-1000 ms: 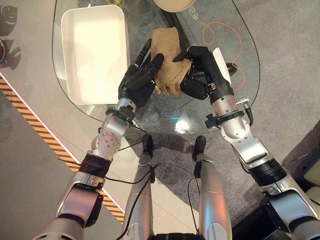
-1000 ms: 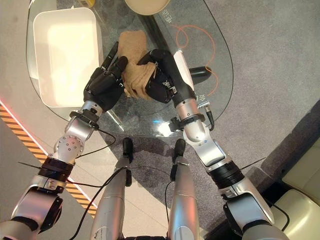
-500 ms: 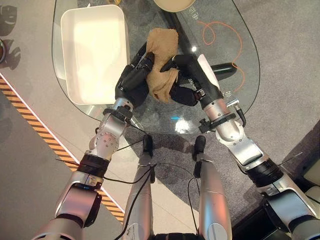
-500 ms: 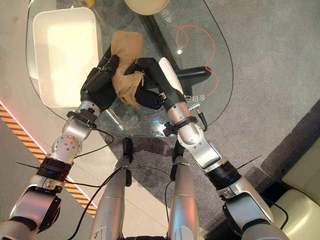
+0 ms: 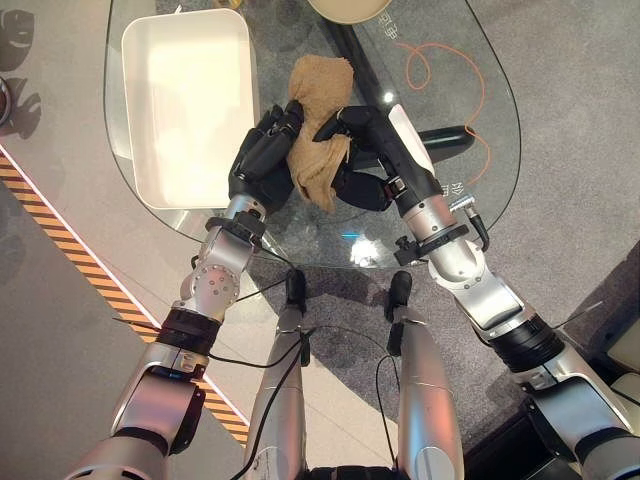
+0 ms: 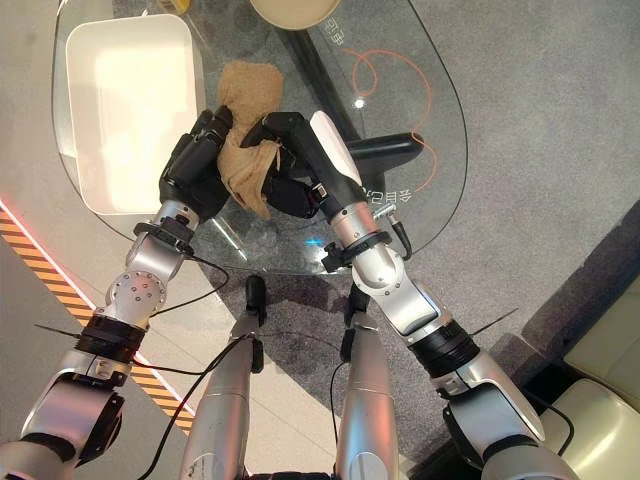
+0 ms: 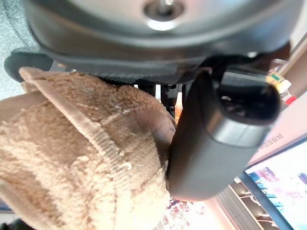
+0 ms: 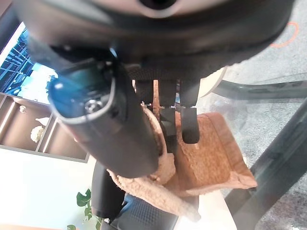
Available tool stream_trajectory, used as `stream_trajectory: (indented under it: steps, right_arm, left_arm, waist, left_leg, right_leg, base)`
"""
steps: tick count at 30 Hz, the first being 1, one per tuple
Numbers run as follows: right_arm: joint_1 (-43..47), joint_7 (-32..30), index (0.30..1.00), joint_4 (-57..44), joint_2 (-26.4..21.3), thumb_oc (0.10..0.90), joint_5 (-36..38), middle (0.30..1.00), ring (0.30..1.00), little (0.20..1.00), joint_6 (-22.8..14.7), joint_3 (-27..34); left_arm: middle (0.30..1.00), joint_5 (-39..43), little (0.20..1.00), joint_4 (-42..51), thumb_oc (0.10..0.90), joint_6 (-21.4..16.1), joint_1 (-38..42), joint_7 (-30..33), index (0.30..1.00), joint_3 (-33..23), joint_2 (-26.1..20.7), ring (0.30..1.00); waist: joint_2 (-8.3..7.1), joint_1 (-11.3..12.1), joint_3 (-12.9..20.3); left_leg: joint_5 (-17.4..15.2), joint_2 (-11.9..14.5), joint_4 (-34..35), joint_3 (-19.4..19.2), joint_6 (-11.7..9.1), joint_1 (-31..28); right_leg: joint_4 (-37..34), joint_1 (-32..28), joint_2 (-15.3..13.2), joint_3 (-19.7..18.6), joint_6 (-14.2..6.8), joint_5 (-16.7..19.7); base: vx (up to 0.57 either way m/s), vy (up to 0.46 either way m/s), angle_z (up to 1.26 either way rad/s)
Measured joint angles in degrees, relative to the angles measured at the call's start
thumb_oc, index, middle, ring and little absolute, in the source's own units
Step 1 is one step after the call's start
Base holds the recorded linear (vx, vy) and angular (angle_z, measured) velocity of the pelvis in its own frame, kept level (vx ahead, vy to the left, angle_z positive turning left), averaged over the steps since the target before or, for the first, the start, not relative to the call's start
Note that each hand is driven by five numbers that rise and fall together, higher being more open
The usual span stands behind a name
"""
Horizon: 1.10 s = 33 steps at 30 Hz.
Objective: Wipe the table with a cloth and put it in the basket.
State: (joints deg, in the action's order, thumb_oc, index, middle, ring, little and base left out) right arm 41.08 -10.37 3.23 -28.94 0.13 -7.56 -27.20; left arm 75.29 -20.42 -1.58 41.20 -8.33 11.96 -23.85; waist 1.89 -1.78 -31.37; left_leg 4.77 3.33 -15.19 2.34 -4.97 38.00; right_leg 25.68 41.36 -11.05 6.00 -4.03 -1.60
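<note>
One tan terry cloth (image 5: 318, 150), crumpled and bunched, ribbed hem showing, hangs between two hands over the glass worktop (image 5: 470, 110). Left hand (image 5: 262, 160) fingers curl round it; right hand (image 5: 365, 150) fingers pinch it. One white basket (image 5: 185, 100) beside left fingers.

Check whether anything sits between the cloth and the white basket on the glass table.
Nothing visible does. The tan cloth is pinched between the left hand and the right hand above the glass table. The white basket lies directly to the robot's left of it, beyond the left hand, with its open top unobstructed.
</note>
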Motion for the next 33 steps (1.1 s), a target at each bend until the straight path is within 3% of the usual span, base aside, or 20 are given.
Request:
stream_trajectory:
  steps: [11, 12, 13, 14, 15, 16, 33]
  right_arm:
    - [0.05, 0.02, 0.3, 0.0, 0.04, 0.1, -0.05, 0.3, 0.3, 0.2, 0.0, 0.02]
    - [0.06, 0.02, 0.328, 0.0, 0.04, 0.133, -0.06, 0.328, 0.328, 0.233, 0.0, 0.02]
    - [0.07, 0.02, 0.404, 0.0, 0.03, 0.221, -0.07, 0.404, 0.404, 0.321, 0.0, 0.02]
    - [0.07, 0.02, 0.589, 0.0, 0.03, 0.438, -0.06, 0.589, 0.589, 0.538, -0.01, 0.01]
    - [0.07, 0.02, 0.846, 0.0, 0.04, 0.737, -0.06, 0.846, 0.846, 0.837, -0.01, 0.02]
    - [0.08, 0.02, 0.9, 0.0, 0.06, 0.8, -0.05, 0.9, 0.9, 0.9, -0.02, 0.01]
    - [1.65, -1.17, 0.9, 0.46, 1.8, 0.8, -0.13, 0.9, 0.9, 0.9, -0.48, 1.85]
  left_arm:
    - [0.3, 0.0, 0.2, 0.0, 0.1, -0.42, -0.01, 0.16, 0.3, 0.0, 0.34, 0.3]
    - [0.3, 0.0, 0.2, 0.0, 0.1, -0.45, -0.01, 0.16, 0.3, 0.0, 0.35, 0.3]
    - [0.3, 0.0, 0.2, 0.0, 0.1, -0.47, -0.01, 0.17, 0.3, 0.0, 0.36, 0.3]
    - [0.3, 0.0, 0.2, 0.0, 0.1, -0.5, -0.01, 0.17, 0.3, 0.0, 0.36, 0.3]
    - [0.3, 0.0, 0.2, 0.0, 0.1, -0.56, -0.01, 0.18, 0.3, 0.0, 0.38, 0.3]
    - [0.3, 0.0, 0.2, 0.0, 0.1, -0.8, -0.01, 0.25, 0.3, 0.01, 0.45, 0.3]
    - [0.3, 4.77, 0.2, 0.01, 0.1, -15.3, -0.02, 2.63, 0.3, -2.04, 5.74, 0.3]
  waist:
    - [0.0, -0.02, 0.0]
    - [0.0, -0.02, 0.0]
    - [0.0, -0.02, 0.0]
    - [0.0, -0.01, 0.0]
    - [0.0, -0.02, 0.0]
    - [0.0, -0.01, 0.0]
    - [0.0, 0.12, 0.0]
  left_leg:
    - [0.0, 0.0, 0.0, 0.0, 0.0, -0.01]
    - [0.0, 0.0, 0.0, 0.0, 0.0, -0.01]
    - [0.0, 0.0, 0.0, 0.0, 0.0, -0.01]
    - [0.0, 0.0, 0.0, 0.0, 0.0, -0.01]
    - [0.0, 0.0, 0.0, 0.0, 0.0, -0.01]
    - [0.0, 0.0, 0.0, 0.0, 0.0, -0.01]
    - [0.01, -0.02, 0.0, 0.05, -0.01, 0.0]
  right_leg:
    - [0.0, 0.0, -0.01, 0.0, 0.0, 0.0]
    - [0.0, 0.0, -0.01, 0.0, 0.0, 0.0]
    - [0.01, 0.0, 0.0, 0.0, 0.0, 0.0]
    - [0.01, 0.0, -0.01, 0.0, 0.0, 0.0]
    - [0.01, 0.0, -0.01, 0.0, 0.0, 0.0]
    - [0.01, 0.0, -0.01, 0.0, 0.0, 0.0]
    - [0.06, -0.01, -0.03, 0.03, 0.0, -0.01]
  base:
    - [0.0, 0.0, 0.0]
    - [0.0, 0.0, 0.0]
    - [0.0, 0.0, 0.0]
    - [0.0, 0.0, 0.0]
    - [0.0, 0.0, 0.0]
    - [0.0, 0.0, 0.0]
    - [0.0, 0.0, 0.0]
